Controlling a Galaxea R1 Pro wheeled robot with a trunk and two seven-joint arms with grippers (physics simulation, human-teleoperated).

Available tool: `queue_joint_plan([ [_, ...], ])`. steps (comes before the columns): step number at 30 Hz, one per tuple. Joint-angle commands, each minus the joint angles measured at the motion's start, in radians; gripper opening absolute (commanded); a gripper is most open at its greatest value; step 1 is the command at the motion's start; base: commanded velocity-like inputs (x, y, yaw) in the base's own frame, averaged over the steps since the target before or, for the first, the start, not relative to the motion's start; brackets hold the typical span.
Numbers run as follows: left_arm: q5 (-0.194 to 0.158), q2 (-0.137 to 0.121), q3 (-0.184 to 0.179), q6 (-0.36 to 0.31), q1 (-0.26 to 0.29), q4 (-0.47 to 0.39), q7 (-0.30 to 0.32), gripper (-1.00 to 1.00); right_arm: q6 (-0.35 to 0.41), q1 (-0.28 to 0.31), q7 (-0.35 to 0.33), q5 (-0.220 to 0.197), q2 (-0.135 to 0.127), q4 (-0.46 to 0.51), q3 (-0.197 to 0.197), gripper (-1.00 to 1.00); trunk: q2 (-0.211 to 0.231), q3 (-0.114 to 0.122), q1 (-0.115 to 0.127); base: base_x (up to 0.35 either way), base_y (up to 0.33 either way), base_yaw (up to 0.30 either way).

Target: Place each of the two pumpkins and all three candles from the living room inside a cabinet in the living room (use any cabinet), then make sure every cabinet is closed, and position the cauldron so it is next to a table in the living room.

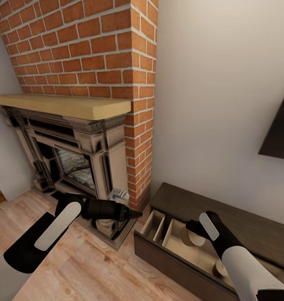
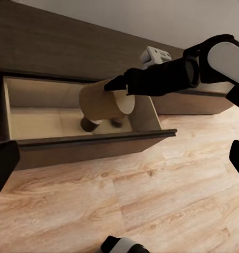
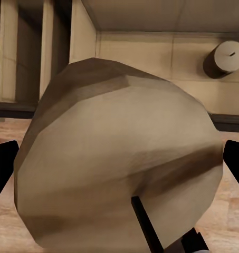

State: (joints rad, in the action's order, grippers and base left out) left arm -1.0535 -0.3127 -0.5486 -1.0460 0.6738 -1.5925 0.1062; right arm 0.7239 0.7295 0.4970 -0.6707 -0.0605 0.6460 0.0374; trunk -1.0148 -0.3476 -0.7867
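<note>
A tan candle (image 1: pixel 192 237) hangs over the open drawer (image 1: pixel 156 223) of the dark brown cabinet (image 1: pixel 225 209), with my right gripper (image 1: pixel 194 230) shut on it. The left wrist view shows that candle (image 2: pixel 101 100) in the right gripper (image 2: pixel 116 84), a little above the pale drawer floor (image 2: pixel 40 121). The held candle (image 3: pixel 119 158) sits close up between the black fingers (image 3: pixel 3 168). A second candle (image 1: pixel 219 267) stands in the drawer, and it shows too in the right wrist view (image 3: pixel 225 58). My left gripper (image 1: pixel 133 214) hovers open above the floor left of the drawer, holding nothing.
An ornate fireplace (image 1: pixel 71 163) with a wooden mantel (image 1: pixel 62 104) stands under the red brick chimney (image 1: pixel 87 46), just left of the cabinet. A black TV (image 1: pixel 280 129) hangs on the wall at right. Light wood floor (image 1: pixel 87 267) lies in front.
</note>
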Motion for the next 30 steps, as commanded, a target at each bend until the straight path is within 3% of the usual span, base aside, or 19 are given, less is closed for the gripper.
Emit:
queue_joint_plan([
  [1, 0.01, 0.0, -0.001, -0.001, 0.001, 0.0, 0.01, 1.0, 0.002, 0.001, 0.009, -0.01, -0.001, 0.001, 0.004, -1.0, -0.001, -0.001, 0.0, 0.191, -0.005, 0.0],
  [19, 0.01, 0.0, -0.001, -0.001, 0.001, 0.0, 0.01, 1.0, 0.0, 0.001, 0.004, -0.012, 0.001, -0.006, 0.006, -1.0, -0.001, -0.001, 0.0, 0.028, -0.001, -0.002],
  [30, 0.01, 0.0, -0.001, -0.001, 0.001, 0.0, 0.01, 1.0, 0.0, 0.001, 0.0, -0.013, 0.001, -0.006, 0.006, -1.0, -0.001, 0.001, 0.0, 0.0, 0.061, -0.226],
])
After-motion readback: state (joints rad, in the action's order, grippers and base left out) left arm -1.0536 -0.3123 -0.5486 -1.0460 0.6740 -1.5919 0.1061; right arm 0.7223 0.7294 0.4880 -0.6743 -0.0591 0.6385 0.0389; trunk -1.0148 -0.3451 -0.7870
